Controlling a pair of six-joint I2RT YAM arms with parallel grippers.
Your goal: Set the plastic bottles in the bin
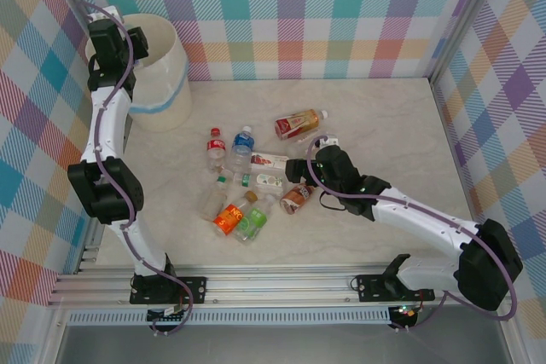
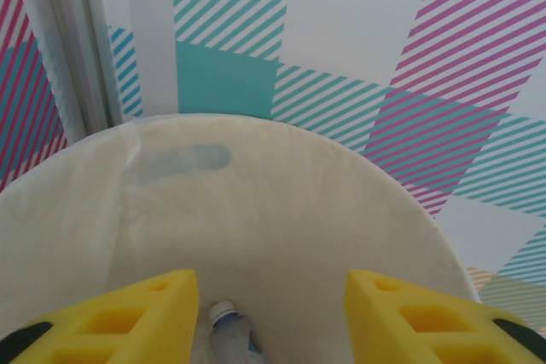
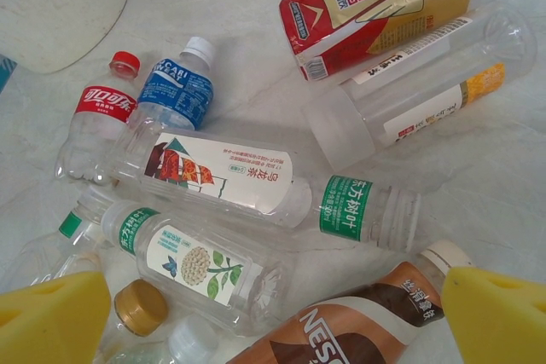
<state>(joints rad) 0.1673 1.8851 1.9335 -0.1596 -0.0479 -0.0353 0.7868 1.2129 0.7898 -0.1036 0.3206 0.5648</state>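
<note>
The left gripper (image 2: 270, 289) hangs over the bin (image 1: 166, 83) at the far left corner of the table. Its 2 yellow fingers are spread apart and hold nothing. Below them, 1 clear bottle (image 2: 229, 332) lies at the bottom of the bin. The right gripper (image 3: 273, 317) is wide open too, low above the pile of plastic bottles (image 1: 256, 181) in the middle of the table (image 1: 392, 117). A brown-label bottle (image 3: 341, 330) is in line with its gap, not clamped.

The danger, I think, is the crowding. The bottles touch and cross each other, so closing fingers may catch a neighbour or push a round bottle so that it rolls away. A thin bottle can also squash and slip.

The table is pale, smooth and marble-like. Walls (image 1: 341, 14) of coloured plaid close it on 3 sides.
</note>
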